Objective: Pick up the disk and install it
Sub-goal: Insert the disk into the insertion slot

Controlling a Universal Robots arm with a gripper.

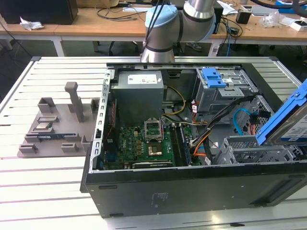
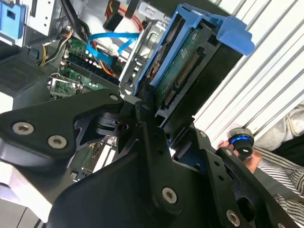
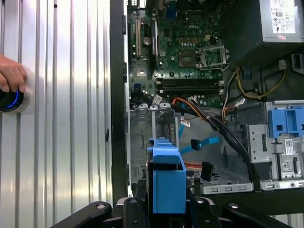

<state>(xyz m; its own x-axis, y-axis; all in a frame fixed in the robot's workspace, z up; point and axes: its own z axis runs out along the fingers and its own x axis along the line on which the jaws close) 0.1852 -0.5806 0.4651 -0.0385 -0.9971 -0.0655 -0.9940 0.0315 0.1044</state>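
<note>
Disk (image 1: pixel 287 120) clamped in the gripper (image 2: pixel 166 124), tilted over the open computer case (image 1: pixel 158 189).

The disk is gripped edge-on between the black fingers (image 2: pixel 146 107), whose tips are largely hidden behind its blue rails. At the exterior view's right it is seen leaning steeply above the metal drive cage (image 1: pixel 249 152), with its far side cut off by the frame edge. Whether its lower end touches the cage cannot be told. In the first wrist view its blue end is presented, the rest being masked by the gripper links. A hand (image 3: pixel 11 76), cut off at the frame, is rested on a blue-lit knob (image 3: pixel 9 100) on the slatted table (image 3: pixel 61 118).
</note>
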